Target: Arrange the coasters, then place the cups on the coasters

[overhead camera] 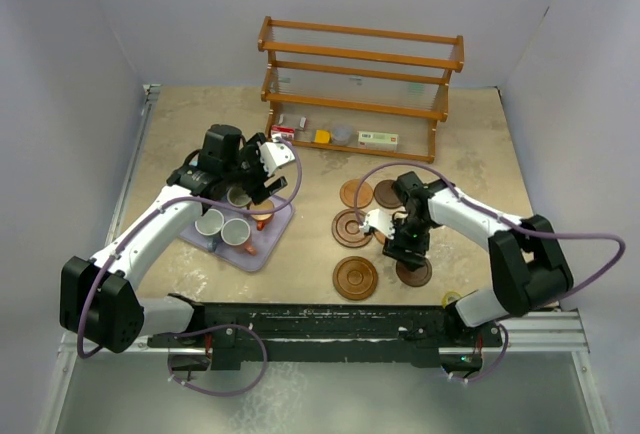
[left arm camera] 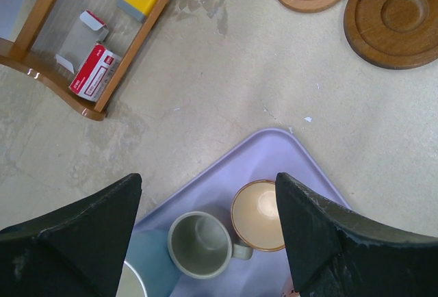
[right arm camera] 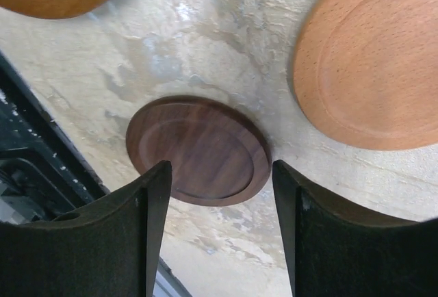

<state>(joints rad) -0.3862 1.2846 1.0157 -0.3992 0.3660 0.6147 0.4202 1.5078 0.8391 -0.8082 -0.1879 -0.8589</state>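
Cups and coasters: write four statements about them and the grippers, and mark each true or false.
1. All cups in view stand on the lavender tray; none stands on the coasters. True.
2. The left gripper grips the grey-green cup. False: it hangs open above the tray, holding nothing.
3. A dark brown coaster lies on the table below the open right gripper. True.
4. The red and white box lies on the tray. False: it lies in the wooden rack.
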